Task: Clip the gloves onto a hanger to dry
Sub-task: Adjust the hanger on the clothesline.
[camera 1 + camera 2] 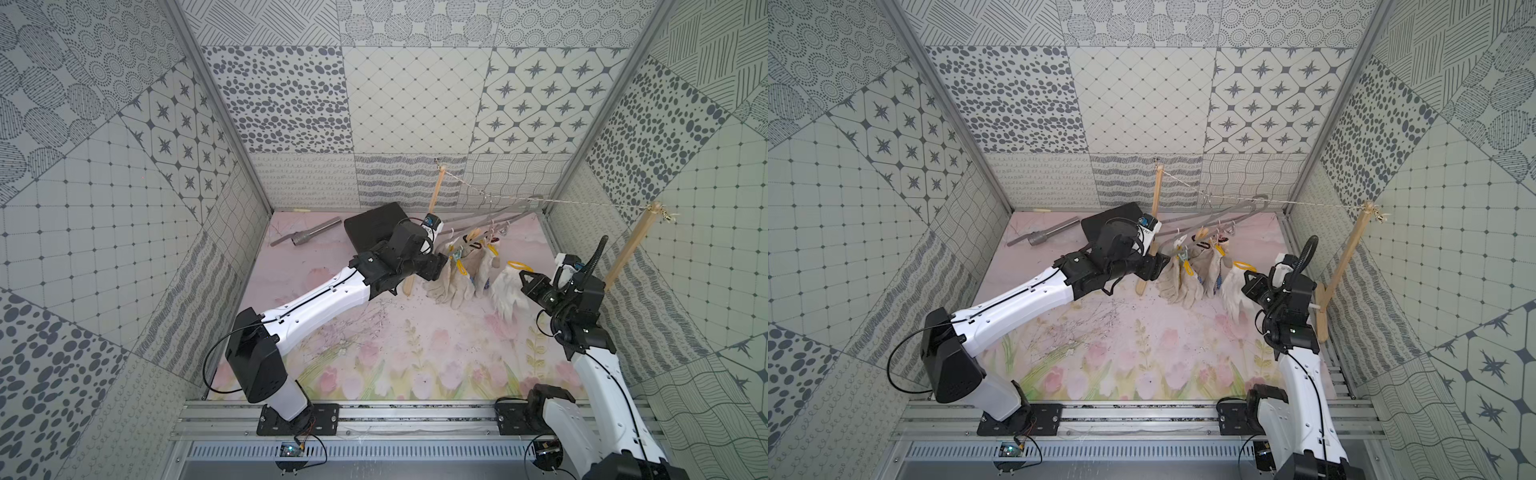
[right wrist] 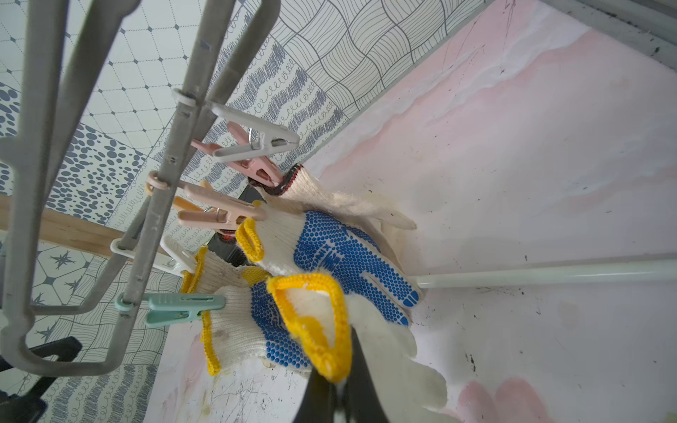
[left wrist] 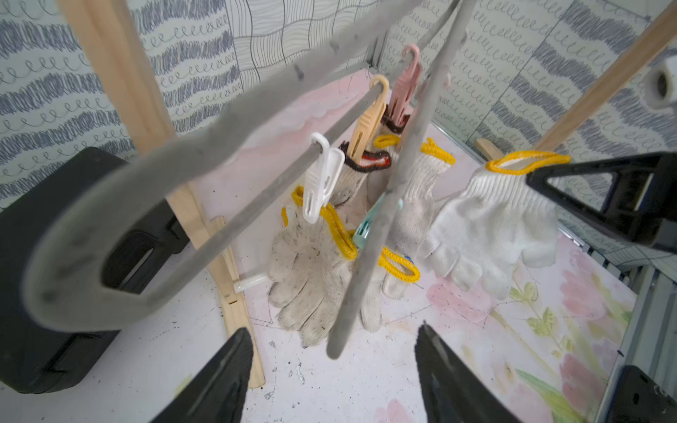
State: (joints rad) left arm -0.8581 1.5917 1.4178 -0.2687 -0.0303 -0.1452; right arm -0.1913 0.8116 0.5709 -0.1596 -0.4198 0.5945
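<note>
My left claw [image 3: 333, 331] stands apart, with the bar end of the grey hanger [image 3: 205, 154] just ahead of it, I judge to steady the frame. Beyond it, dirty gloves [image 3: 311, 278] hang from pastel pegs [image 3: 322, 183], drooping to the desk [image 3: 146, 366]. Further right, my right claw [image 2: 339, 381] is clamped on the yellow cuff of a clean white glove [image 2: 388, 351], held up near the pegs for clipping.

White-shelled arms [image 1: 316, 299], black joints, loose black cables [image 1: 601, 247]; behind black tapered jaws, white cameras [image 1: 430, 222]; black bolted bases [image 1: 328, 415]
</note>
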